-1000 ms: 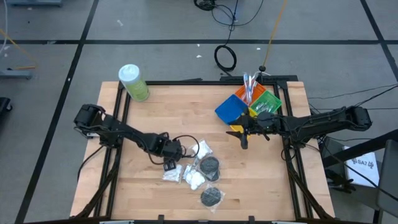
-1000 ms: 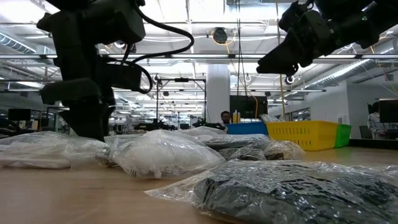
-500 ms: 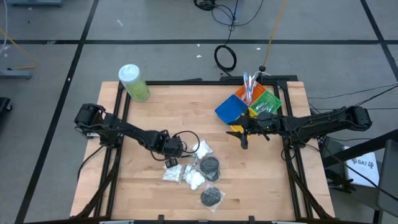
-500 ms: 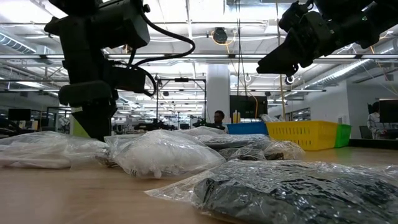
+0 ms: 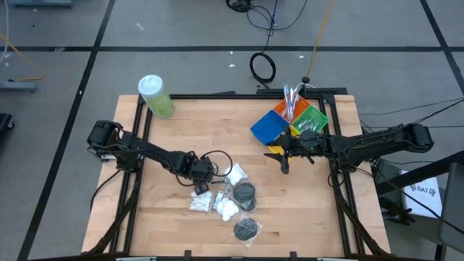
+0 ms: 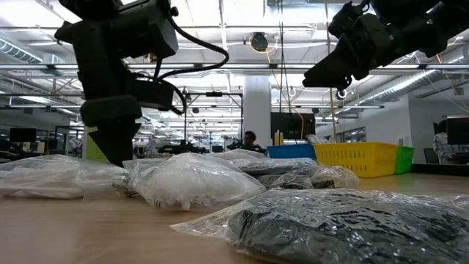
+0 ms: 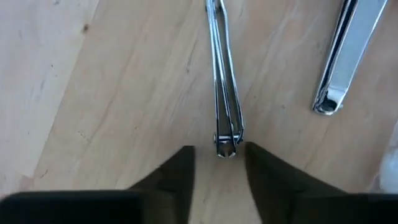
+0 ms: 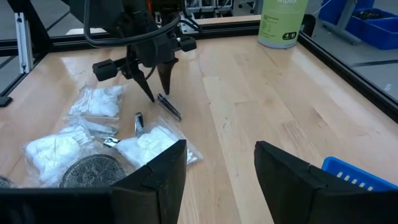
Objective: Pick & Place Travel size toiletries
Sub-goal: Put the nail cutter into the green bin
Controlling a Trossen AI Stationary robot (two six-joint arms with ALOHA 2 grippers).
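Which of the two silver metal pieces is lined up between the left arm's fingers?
The thin silver piece, its end just ahead of the left gripper. The wider silver piece lies off to one side.

a big green bottle (image 5: 155, 96) with a white cap stands upright, well apart from both grippers.

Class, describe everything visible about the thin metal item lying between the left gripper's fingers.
The thin metal item is long, narrow and shiny silver, seemingly made of stacked flat strips joined at a small pin near one end. It lies flat on the wooden table, that end pointing into the gap of the open left gripper, whose fingers straddle it without visibly touching. A second silver piece lies apart beside it. In the right wrist view it sits by the cotton ball bags.
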